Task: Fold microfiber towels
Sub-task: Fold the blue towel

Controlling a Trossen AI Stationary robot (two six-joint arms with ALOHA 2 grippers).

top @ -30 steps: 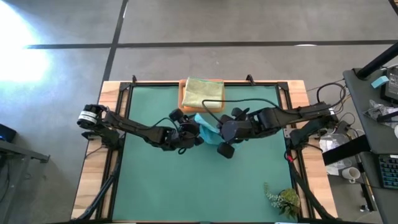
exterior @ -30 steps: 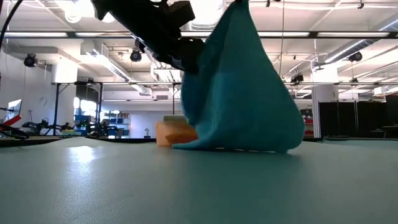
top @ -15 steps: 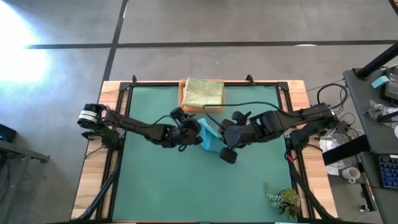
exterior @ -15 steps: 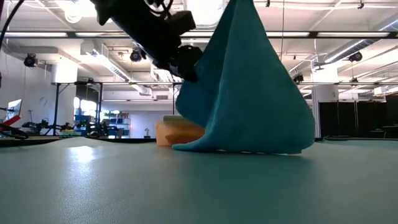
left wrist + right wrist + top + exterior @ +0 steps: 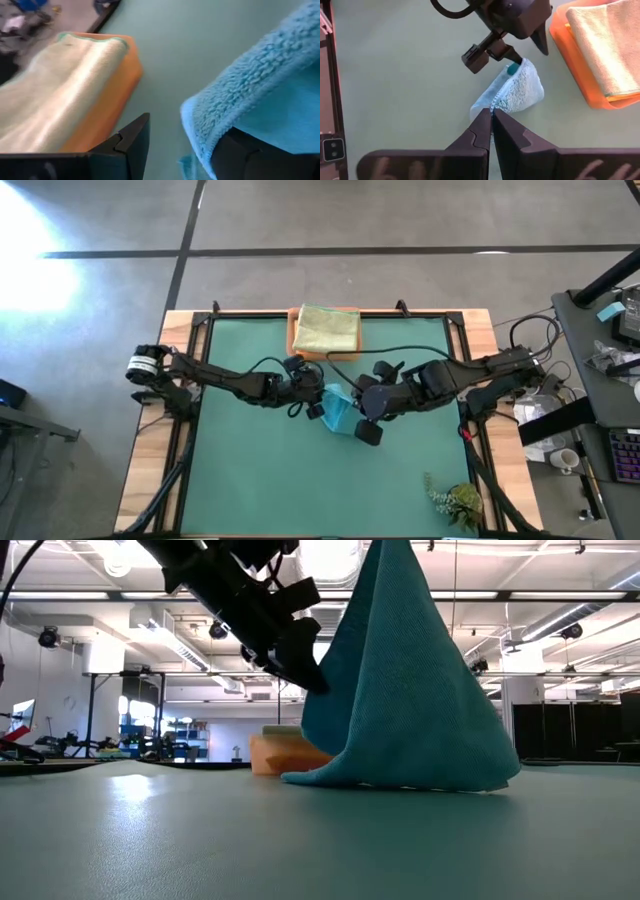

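Teal towel (image 5: 410,690) pinched at its top by the right gripper (image 5: 491,116), fingers pressed together — hanging as a tent, lower edge resting on the green mat (image 5: 260,470). Left gripper (image 5: 316,402) just beside the cloth, fingers spread, one touching its folded edge. Beyond both — pale green towel (image 5: 327,329) stacked on orange.

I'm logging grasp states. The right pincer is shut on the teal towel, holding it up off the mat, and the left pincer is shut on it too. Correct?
Not quite. The left pincer is open, the teal towel hanging between its fingers, as the left wrist view shows. The right pincer is indeed shut on the towel's edge, its lower end resting on the mat.
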